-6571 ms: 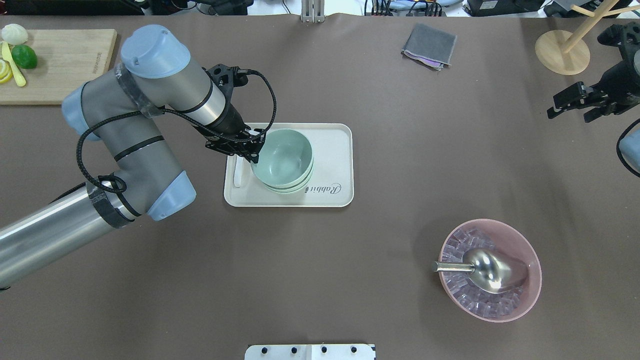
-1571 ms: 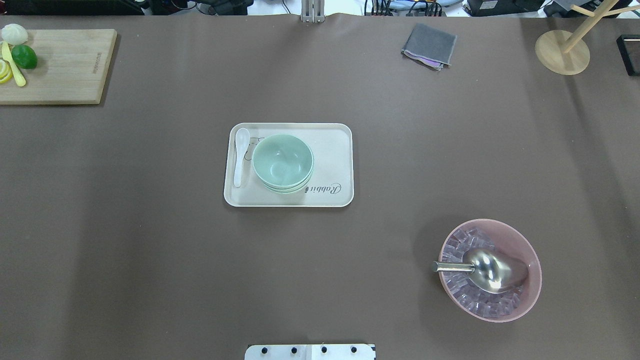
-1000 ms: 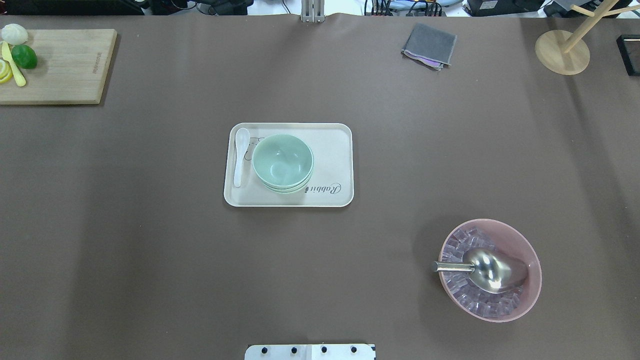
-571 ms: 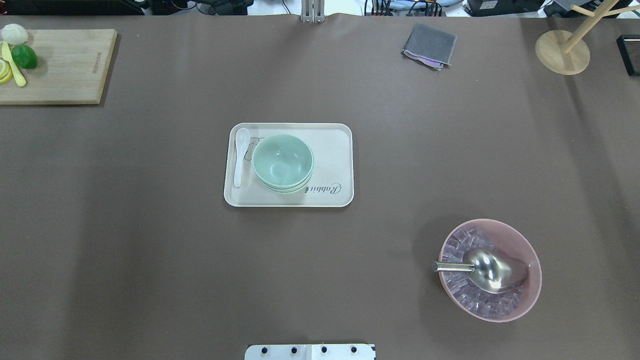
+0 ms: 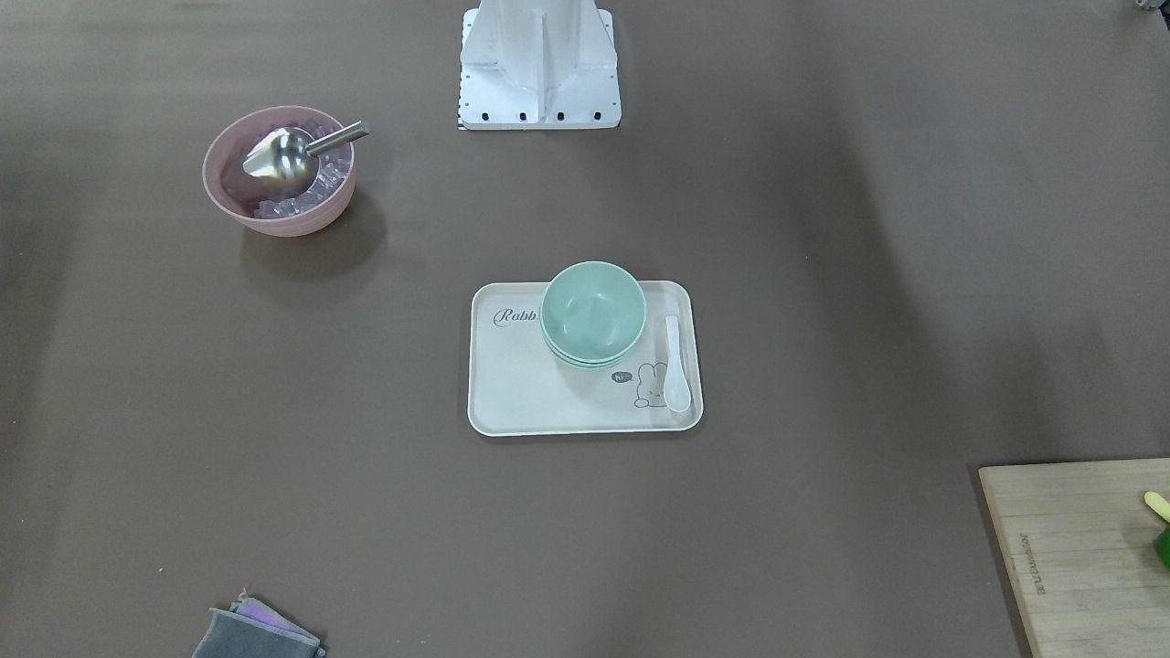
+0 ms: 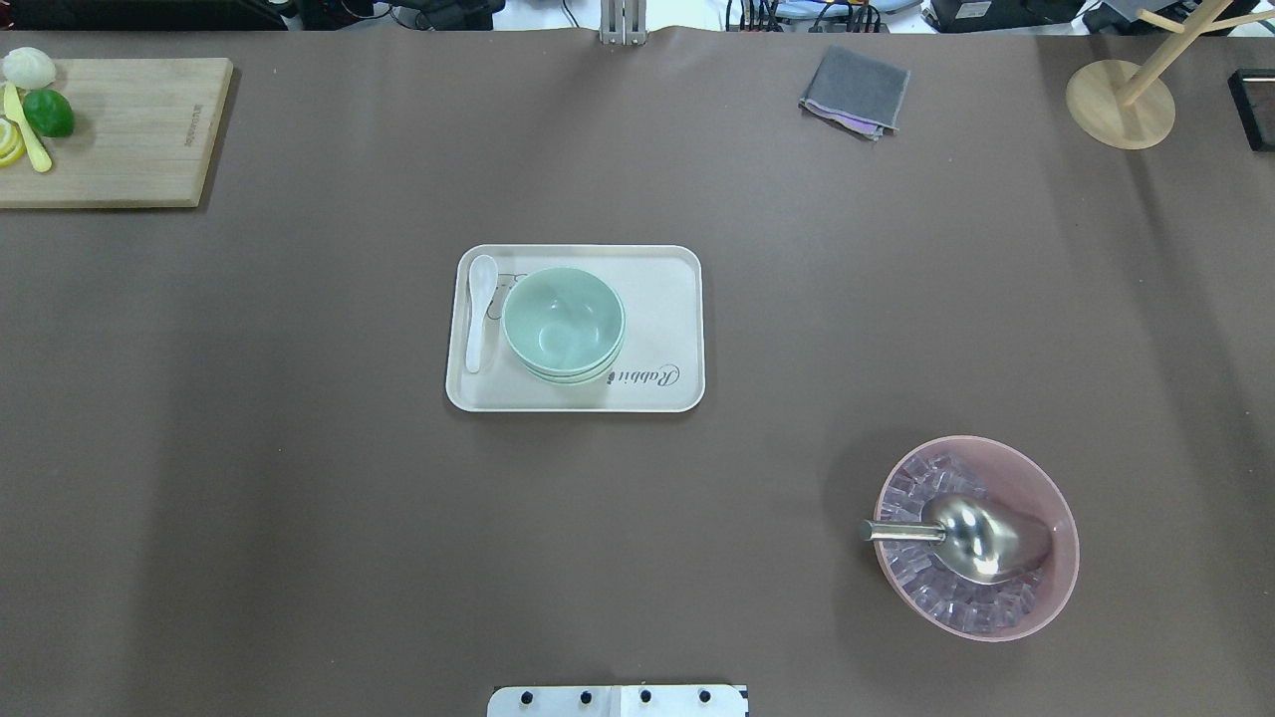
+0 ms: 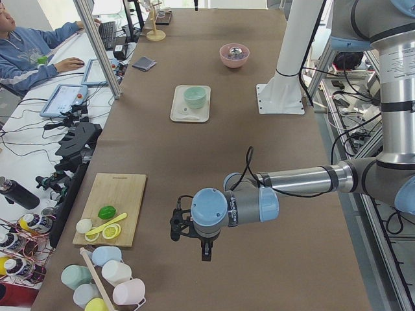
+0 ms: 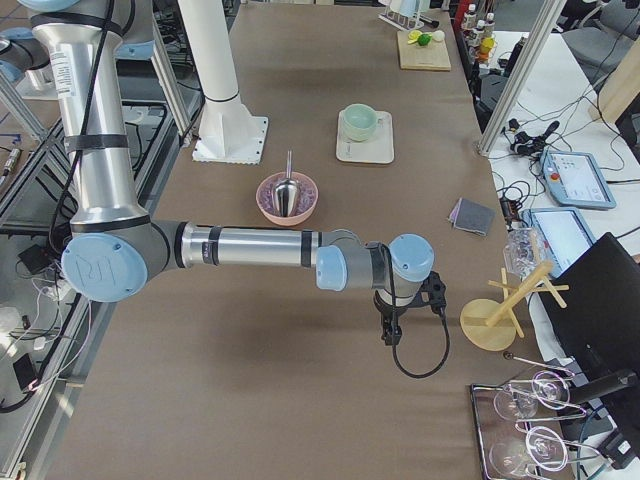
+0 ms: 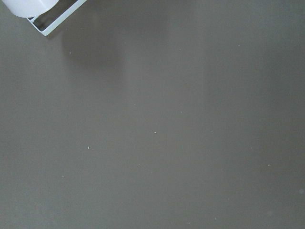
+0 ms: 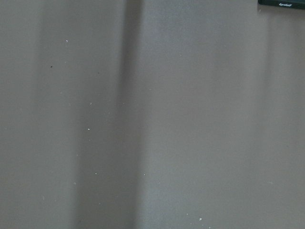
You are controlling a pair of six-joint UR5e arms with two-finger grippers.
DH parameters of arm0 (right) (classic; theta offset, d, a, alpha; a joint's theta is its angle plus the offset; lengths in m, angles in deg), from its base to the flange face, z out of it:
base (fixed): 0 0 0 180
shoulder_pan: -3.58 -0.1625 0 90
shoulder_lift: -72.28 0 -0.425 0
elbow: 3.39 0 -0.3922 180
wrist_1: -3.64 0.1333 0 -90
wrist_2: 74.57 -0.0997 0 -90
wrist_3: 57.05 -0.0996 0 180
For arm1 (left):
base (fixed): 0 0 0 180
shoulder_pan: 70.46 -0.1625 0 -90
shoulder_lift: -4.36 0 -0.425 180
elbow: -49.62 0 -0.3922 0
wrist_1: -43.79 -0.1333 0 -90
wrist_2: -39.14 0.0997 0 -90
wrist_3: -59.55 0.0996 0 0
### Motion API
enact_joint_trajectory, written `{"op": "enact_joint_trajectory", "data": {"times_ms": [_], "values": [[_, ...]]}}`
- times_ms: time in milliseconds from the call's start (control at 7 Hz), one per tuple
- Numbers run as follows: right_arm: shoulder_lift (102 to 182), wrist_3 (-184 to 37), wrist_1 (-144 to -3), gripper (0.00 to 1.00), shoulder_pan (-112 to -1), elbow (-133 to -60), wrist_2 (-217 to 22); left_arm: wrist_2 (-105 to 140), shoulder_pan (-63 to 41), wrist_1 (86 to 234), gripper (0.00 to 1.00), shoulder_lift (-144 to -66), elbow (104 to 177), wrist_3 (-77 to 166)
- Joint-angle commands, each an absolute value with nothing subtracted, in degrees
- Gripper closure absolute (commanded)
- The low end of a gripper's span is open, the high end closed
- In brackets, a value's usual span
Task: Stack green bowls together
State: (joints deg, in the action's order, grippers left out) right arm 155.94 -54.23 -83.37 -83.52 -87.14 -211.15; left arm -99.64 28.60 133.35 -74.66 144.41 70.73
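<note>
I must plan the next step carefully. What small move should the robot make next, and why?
Probably none, only end the episode: the green bowls already sit nested in one stack on the tray, no green bowl shows elsewhere, and the left arm and right arm are both far from the tray.

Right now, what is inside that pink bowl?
Inside the pink bowl lies a metal scoop, its handle poking over the rim, on a heap of clear cubes. The bowl's bottom and whatever lies under the scoop are covered.

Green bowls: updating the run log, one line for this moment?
green bowls: one nested stack | on: tray | white spoon: beside stack
</note>
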Motion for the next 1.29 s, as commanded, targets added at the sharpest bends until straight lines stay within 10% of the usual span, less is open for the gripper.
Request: {"op": "enact_joint_trajectory", "data": {"times_ms": [0, 1143], "values": [[156.0, -54.2, -83.4, 0.0, -83.5, -87.1, -211.1, -99.8, 28.6, 133.4, 0.01, -74.9, 144.8, 70.0], [156.3, -54.1, -83.4, 0.0, -83.5, -87.1, -211.1, -94.3, 28.4, 133.5, 0.01, -75.3, 145.2, 65.9]]}}
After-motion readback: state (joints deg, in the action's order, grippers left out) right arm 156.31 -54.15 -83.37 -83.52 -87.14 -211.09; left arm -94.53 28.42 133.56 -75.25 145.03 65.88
